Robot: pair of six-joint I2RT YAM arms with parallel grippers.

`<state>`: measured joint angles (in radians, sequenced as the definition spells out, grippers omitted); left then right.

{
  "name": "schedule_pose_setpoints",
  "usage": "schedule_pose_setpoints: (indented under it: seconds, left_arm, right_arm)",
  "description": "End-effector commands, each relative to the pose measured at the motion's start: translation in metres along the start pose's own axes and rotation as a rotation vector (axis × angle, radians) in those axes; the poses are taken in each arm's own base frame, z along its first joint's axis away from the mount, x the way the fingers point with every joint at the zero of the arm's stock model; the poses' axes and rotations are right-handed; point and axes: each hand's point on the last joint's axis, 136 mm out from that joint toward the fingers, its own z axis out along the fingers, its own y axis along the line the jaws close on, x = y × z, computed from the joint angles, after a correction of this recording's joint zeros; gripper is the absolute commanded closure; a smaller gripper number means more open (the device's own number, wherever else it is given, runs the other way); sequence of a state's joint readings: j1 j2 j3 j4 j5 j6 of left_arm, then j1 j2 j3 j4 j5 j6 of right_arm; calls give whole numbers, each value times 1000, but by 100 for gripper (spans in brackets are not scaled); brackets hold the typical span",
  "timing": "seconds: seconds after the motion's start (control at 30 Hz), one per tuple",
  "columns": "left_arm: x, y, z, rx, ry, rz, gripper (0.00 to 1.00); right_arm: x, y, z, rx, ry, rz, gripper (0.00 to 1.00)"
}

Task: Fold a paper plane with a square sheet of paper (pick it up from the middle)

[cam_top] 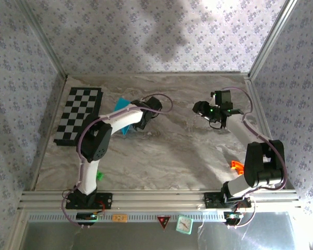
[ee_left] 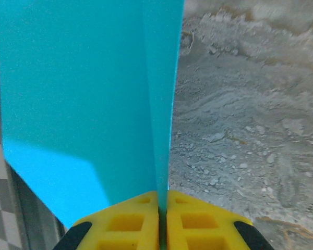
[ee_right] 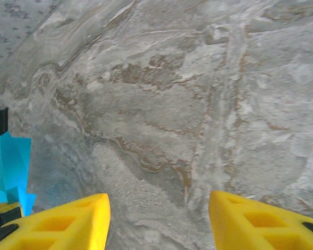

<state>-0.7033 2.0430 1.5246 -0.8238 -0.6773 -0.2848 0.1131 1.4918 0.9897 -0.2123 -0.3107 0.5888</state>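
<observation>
The square sheet of paper (ee_left: 83,104) is bright cyan-blue and creased. One flap spreads to the left and a thin folded edge runs straight up from the jaws. My left gripper (ee_left: 163,200) is shut on that folded edge, its yellow fingers pressed together. From above, the paper (cam_top: 121,105) shows behind the left arm at the table's middle left, with the left gripper (cam_top: 131,124) on it. My right gripper (cam_top: 201,108) hovers at the back right, well apart from the sheet. In its wrist view the right gripper (ee_right: 159,200) stands open over bare marble, with the paper (ee_right: 10,166) at the far left.
A black-and-white checkerboard mat (cam_top: 78,115) lies at the back left, just left of the paper. A small green block (cam_top: 100,176) sits near the left arm's base. An orange object (cam_top: 236,165) lies by the right arm's base. Metal frame posts and patterned walls bound the marble table (cam_top: 172,156).
</observation>
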Motion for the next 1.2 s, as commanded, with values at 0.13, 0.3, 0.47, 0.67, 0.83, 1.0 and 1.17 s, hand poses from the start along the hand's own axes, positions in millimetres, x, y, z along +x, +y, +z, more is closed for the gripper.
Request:
schedule_pose_setpoints:
  seconds: [0.13, 0.3, 0.47, 0.67, 0.83, 1.0, 1.17]
  left_arm:
    - [9, -9, 13, -121, 34, 106, 87]
    - [12, -24, 17, -93, 35, 99, 87]
    - [20, -45, 20, -30, 59, 99, 84]
    - [26, -63, 20, 36, 74, 81, 82]
    - [24, -69, 16, 67, 73, 72, 79]
    - [17, -73, -1, 137, 60, 35, 74]
    - [1, -76, -32, 247, 17, -48, 67]
  right_arm:
    - [1, -17, -11, 45, -6, 15, 46]
    - [3, -20, -9, 45, -1, 24, 46]
    - [5, -21, -6, 41, 9, 34, 46]
    - [8, -21, -3, 34, 22, 42, 46]
    - [8, -20, -1, 26, 29, 48, 46]
    - [8, -19, -1, 22, 28, 52, 46]
    - [7, -18, 0, 18, 24, 53, 46]
